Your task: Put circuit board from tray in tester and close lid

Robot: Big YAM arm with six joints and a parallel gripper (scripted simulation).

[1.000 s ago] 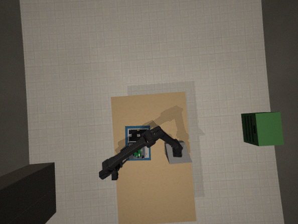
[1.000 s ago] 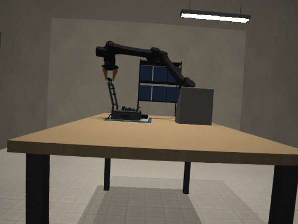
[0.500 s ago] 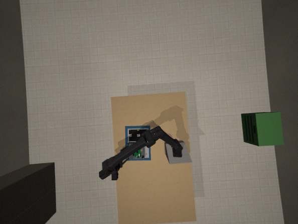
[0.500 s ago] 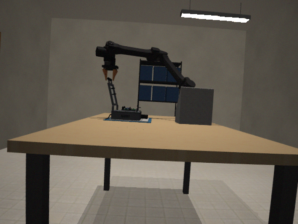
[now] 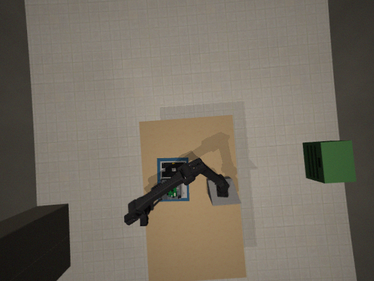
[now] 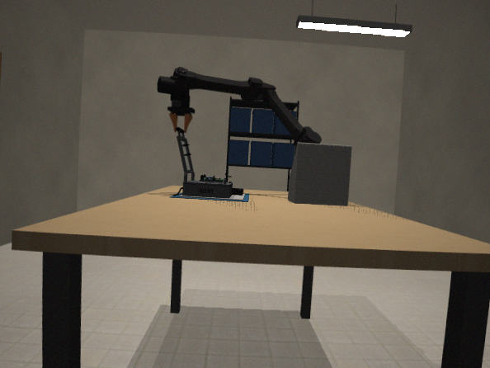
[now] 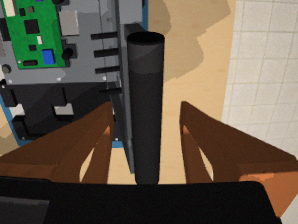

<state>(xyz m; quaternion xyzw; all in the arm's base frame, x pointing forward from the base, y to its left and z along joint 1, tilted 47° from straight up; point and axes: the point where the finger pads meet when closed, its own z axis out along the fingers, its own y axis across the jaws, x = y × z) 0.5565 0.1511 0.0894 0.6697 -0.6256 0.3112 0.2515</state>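
Two fingers (image 6: 173,120) stand partly open, flanking one ungripped handle (image 6: 180,130) (image 7: 146,110); one board (image 5: 172,192) (image 7: 42,40) shows.

Counted by kind: six blue rectangular bins (image 6: 261,120), four dark square bench legs (image 6: 62,309), two orange tapering fingers (image 6: 188,120).
There are four slim black prongs (image 7: 106,52) in the wrist view, and one each of green rectangular circuit board (image 5: 172,191) (image 7: 49,22), black cylindrical handle (image 6: 180,130) (image 7: 145,100), tan wooden bench (image 5: 195,239) (image 6: 268,219) (image 7: 215,90), long white ceiling lamp (image 6: 355,30) and green boxy cabinet (image 5: 338,162).
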